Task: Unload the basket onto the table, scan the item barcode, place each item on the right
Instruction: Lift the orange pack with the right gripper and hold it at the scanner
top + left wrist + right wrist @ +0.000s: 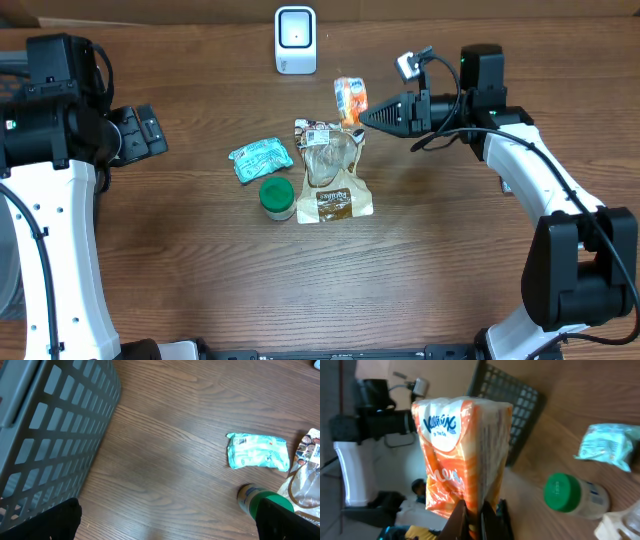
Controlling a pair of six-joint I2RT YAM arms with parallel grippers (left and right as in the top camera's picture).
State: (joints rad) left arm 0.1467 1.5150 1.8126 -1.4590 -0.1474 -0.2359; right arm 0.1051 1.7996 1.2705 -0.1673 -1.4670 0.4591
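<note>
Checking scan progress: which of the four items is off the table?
The orange plastic tissue pack, pinched in the right end effector; the other three are not held.

Items counted: one white scanner (295, 40), one orange tissue pack (350, 99), one teal packet (261, 158), one green-capped bottle (277, 197), one clear snack bag (333, 175) with a brown label, one grey slatted basket (50, 425). Robot arms counted: two, a left arm (62, 195) and a right arm (525, 160).
</note>
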